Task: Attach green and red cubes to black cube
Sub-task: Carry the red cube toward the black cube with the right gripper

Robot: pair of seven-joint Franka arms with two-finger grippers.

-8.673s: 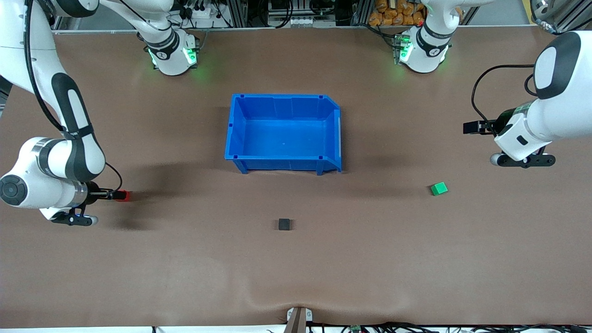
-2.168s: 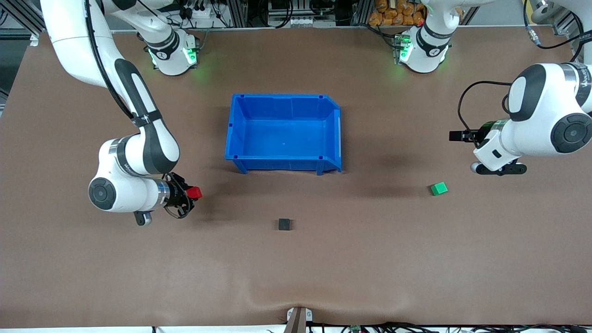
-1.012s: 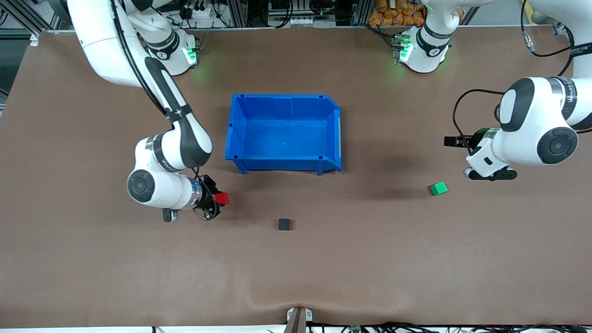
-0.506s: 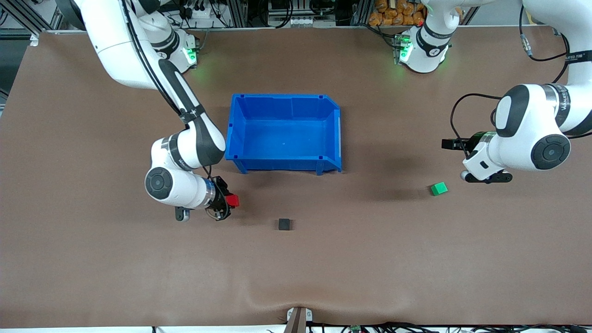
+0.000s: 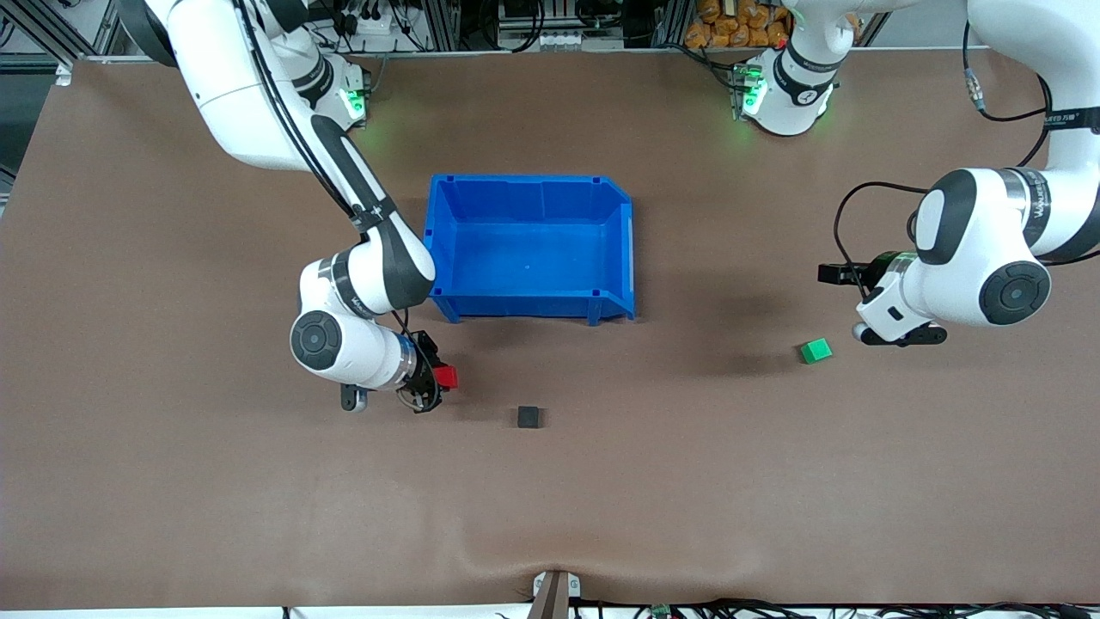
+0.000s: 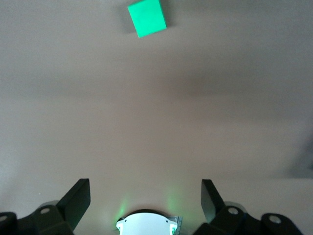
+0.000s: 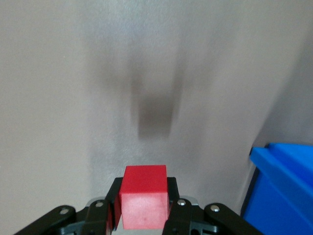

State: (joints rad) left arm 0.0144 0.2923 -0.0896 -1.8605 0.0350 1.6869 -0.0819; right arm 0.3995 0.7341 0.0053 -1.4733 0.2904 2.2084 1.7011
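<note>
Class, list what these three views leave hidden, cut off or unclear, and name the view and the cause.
- Black cube: front view only; neither wrist view includes it.
- Left gripper in the front view: partly covered by its own wrist, so its open fingers show clearly only in the left wrist view.
- Blue bin in the right wrist view: cut off by the picture's edge.
- Red cube, gripped sides: covered by the right gripper.

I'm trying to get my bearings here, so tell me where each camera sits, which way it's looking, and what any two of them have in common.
Front view: high across the table, facing both arm bases; shows both arms, the blue bin, black cube, green cube and red cube.
Left wrist view: on the left arm, looking down past its open left claw at the green cube on the table.
Right wrist view: on the right arm, looking past its right claw, shut on the red cube, with the bin's corner beside.
Shared: each wrist view's cube also appears in the front view.
</note>
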